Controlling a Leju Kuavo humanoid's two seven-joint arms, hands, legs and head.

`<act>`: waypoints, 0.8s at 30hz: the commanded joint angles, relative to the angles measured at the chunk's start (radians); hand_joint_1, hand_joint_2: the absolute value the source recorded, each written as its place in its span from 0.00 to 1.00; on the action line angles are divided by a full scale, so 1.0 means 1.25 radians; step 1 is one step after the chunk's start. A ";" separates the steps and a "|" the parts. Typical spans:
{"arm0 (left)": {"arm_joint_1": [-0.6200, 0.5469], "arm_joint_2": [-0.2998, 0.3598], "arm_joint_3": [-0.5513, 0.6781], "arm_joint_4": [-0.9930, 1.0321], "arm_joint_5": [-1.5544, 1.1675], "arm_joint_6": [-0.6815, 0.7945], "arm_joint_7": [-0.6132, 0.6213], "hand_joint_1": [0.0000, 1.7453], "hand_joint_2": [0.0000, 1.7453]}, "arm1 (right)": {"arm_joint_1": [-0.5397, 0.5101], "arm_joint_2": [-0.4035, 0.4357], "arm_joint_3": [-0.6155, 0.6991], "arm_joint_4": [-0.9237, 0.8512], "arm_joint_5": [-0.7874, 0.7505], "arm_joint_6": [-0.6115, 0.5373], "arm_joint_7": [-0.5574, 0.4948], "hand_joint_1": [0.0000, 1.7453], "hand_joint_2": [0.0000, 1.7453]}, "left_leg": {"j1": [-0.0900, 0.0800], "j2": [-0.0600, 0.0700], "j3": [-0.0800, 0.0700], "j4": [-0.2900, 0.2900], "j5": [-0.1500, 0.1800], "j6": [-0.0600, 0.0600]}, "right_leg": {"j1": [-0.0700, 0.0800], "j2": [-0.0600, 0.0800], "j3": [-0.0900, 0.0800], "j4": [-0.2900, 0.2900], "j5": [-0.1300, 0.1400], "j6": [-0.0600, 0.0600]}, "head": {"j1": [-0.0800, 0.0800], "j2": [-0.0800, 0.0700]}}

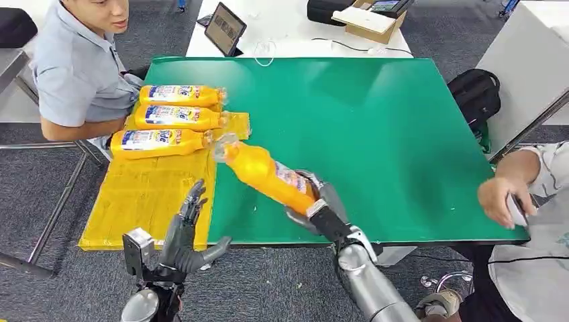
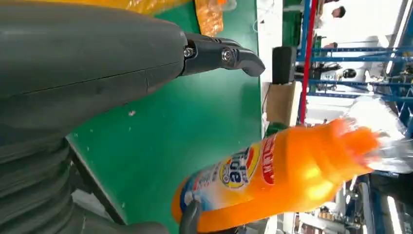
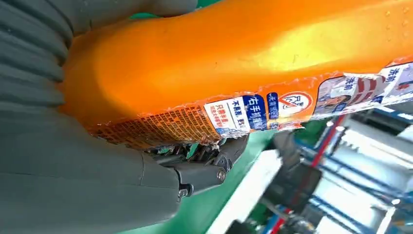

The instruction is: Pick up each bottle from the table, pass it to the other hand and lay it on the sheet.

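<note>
R hand (image 1: pixel 314 201): I grip the orange bottle (image 1: pixel 265 173) by its base end, lifted over green table (image 1: pixel 376 134).
Axis: cap end points up-left, toward yellow sheet (image 1: pixel 144 194).
L hand (image 1: pixel 184 235): fingers spread, holds nothing, just below-left of cap; nearer to receive.

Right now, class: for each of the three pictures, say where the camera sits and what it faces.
Head view: high on the robot, looking down at the green table; both arms show.
Left wrist view: behind the open left hand, across the table.
Right wrist view: behind the right hand, against its load.
All three share the orange bottle.
</note>
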 commanded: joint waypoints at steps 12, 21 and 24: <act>-0.094 0.002 -0.071 0.035 0.193 -0.142 0.023 0.00 1.00 | -0.050 0.069 0.351 0.158 -0.081 -0.012 0.000 0.88 1.00 | 0.001 0.001 0.003 0.000 -0.001 -0.001 | 0.001 0.001 0.003 0.000 -0.001 -0.001 | 0.000 0.000; -0.122 0.022 -0.112 0.078 0.193 -0.147 0.056 0.00 1.00 | -0.068 0.077 0.441 0.167 -0.099 -0.066 0.000 0.88 1.00 | 0.001 0.000 0.002 0.000 -0.001 -0.001 | 0.000 0.000 0.002 0.000 -0.001 -0.001 | 0.000 0.000; -0.141 0.026 -0.127 0.107 0.145 -0.105 0.070 0.00 1.00 | -0.081 0.082 0.468 0.175 -0.101 -0.089 0.000 0.87 1.00 | 0.001 -0.001 0.003 0.000 -0.001 -0.001 | 0.001 -0.001 0.004 0.000 -0.002 -0.002 | 0.000 0.000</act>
